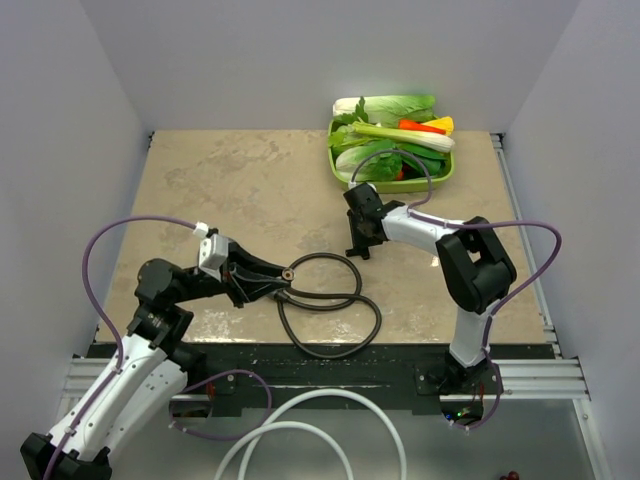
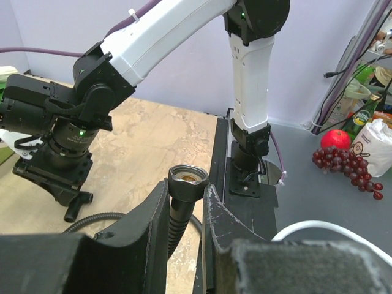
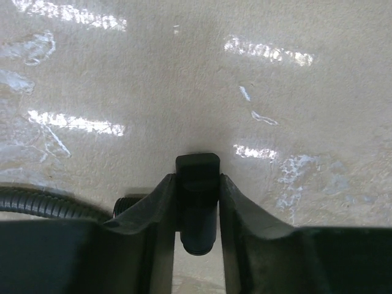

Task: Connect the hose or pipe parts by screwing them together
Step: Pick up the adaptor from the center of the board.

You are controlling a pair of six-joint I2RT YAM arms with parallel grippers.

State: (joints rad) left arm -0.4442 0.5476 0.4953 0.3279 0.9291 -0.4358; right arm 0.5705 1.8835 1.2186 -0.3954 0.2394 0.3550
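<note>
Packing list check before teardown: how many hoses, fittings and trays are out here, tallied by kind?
Black flexible hose: 1
Thick white hose: 1
Small black fitting: 1
Green tray: 1
Total: 4

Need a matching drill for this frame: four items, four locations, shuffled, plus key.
Items
1. hose nut
2. black fitting
3. green tray
4. hose loops

Locations
A. far right of the table
B. pinched in the left end effector
C. lying coiled at the near middle of the table
D. pinched in the right end effector

Pairs: 1-B, 2-D, 3-A, 4-C
</note>
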